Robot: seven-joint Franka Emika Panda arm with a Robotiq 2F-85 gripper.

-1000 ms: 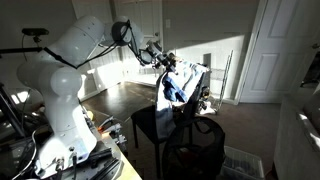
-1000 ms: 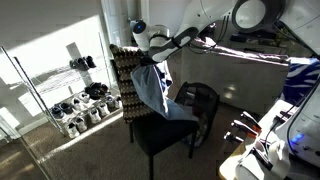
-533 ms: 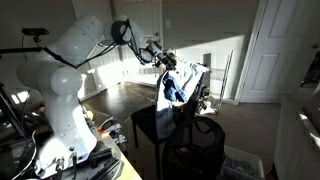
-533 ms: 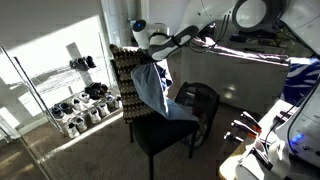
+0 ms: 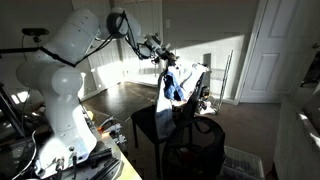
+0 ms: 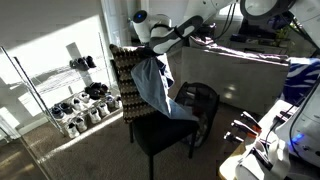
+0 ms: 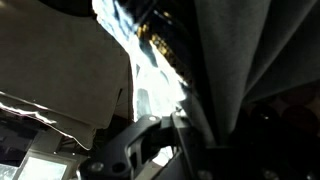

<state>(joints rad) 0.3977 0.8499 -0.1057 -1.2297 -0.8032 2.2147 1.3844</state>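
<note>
The gripper point(image 6: 157, 52) is clenched on the top of the soft blue-grey cloth point(image 6: 151, 88), which hangs in limp folds over the black chair point(image 6: 165, 130)'s woven back, while the wrist view blurs the fingertips into shadow.

garment point(image 6: 152, 90): soft blue-grey cloth, matt, creased
chair point(image 6: 165, 133): black with a matt seat; the back looks woven and patterned
robot arm point(image 5: 62, 60): white shell, smooth, glossy like plastic
floor point(image 5: 118, 98): mostly brown-grey carpet, smooth with a sheen by the door
shoe rack point(image 6: 62, 98): thin, shiny metal wire
</note>
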